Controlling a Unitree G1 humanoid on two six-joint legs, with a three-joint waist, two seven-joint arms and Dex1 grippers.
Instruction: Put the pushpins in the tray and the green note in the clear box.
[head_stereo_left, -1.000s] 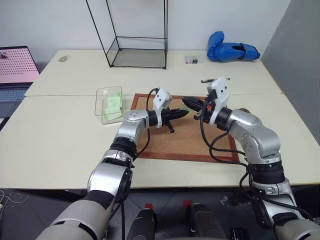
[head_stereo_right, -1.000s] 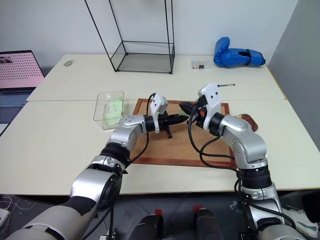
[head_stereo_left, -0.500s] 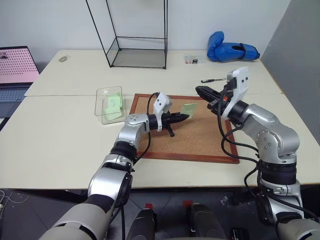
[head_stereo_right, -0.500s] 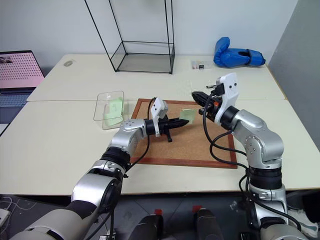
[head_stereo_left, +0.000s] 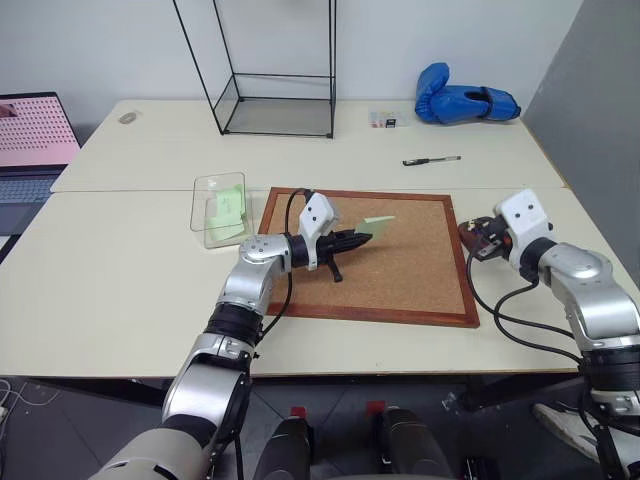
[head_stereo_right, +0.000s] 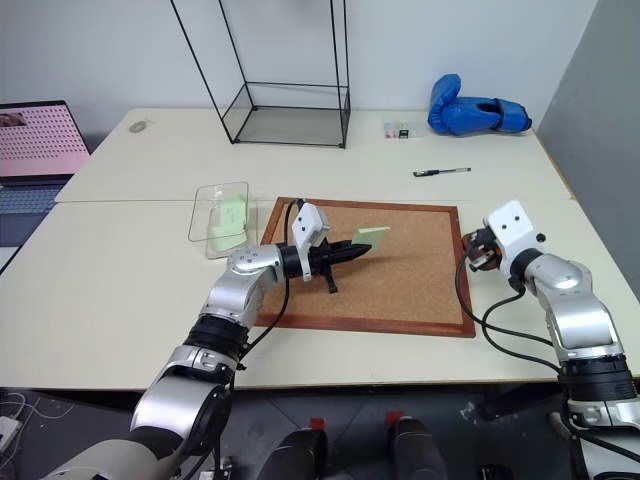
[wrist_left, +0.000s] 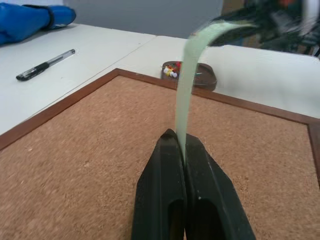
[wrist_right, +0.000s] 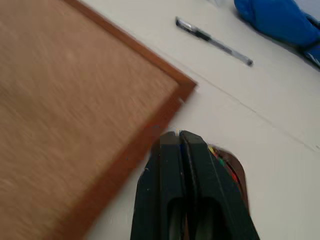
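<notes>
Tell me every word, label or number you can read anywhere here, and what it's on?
None can be read.
Small packet at the table's far edge: dark marks, too small to read.
Laptop screen: a pink dotted pattern, no legible text.
Pen: no readable print.

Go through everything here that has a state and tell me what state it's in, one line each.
Left end effector: shut on green note.
Green note: held on edge above the corkboard.
Right end effector: shut, over the tray.
Tray: holds coloured pushpins.
Clear box: open, with a green slip inside.
Pen: lying flat on table.
</notes>
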